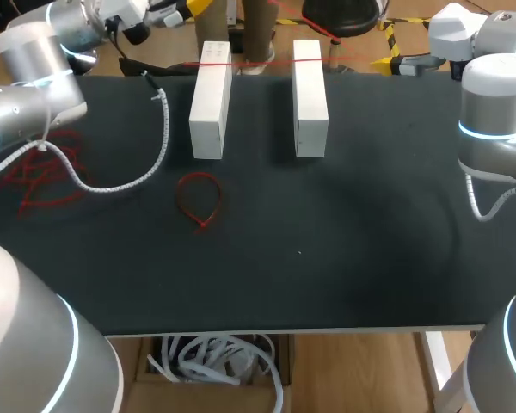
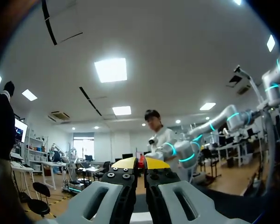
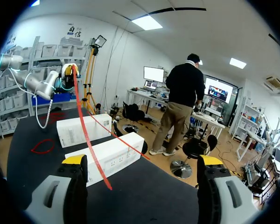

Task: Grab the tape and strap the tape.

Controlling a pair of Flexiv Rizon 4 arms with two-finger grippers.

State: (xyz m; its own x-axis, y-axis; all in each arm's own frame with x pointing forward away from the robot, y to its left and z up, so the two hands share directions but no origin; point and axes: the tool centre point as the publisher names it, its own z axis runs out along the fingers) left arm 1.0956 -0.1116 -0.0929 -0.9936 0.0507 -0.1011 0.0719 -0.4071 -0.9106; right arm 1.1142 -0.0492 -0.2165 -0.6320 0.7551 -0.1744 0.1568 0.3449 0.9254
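Between the left jaws, whose yellow tips are pinched narrow, sits one end of the red tape [image 3: 86,134]. Those jaws hang beyond the far edge of the table [image 1: 344,241]. From them the tape runs through the air beyond the far ends of two white boxes [image 1: 211,99] [image 1: 310,95] and on toward the right jaws. The right jaws stand wide with nothing between them. The boxes lie ahead of them, and the tape's free stretch comes down just ahead of them, nearer one finger than the other. A thinner red strand lies across the tops of both boxes; I cannot tell whether it is the same tape.

The step in hand looks to be the right arm taking the free end. To do it well:

- **Left grip:** it should stay firm, so the tape's free end stays within reach of the right jaws.
- **Approach:** the right jaws should shift sideways until the strand lies midway between their fingers, then advance low and square to it.
- **Closing:** close on the flat of the tape rather than its edge.
- **Tension:** take up slack gently, since a hard pull could draw the tape out of the left jaws.

A red loop [image 1: 198,198] lies on the table well apart from both jaws and needs no attention.
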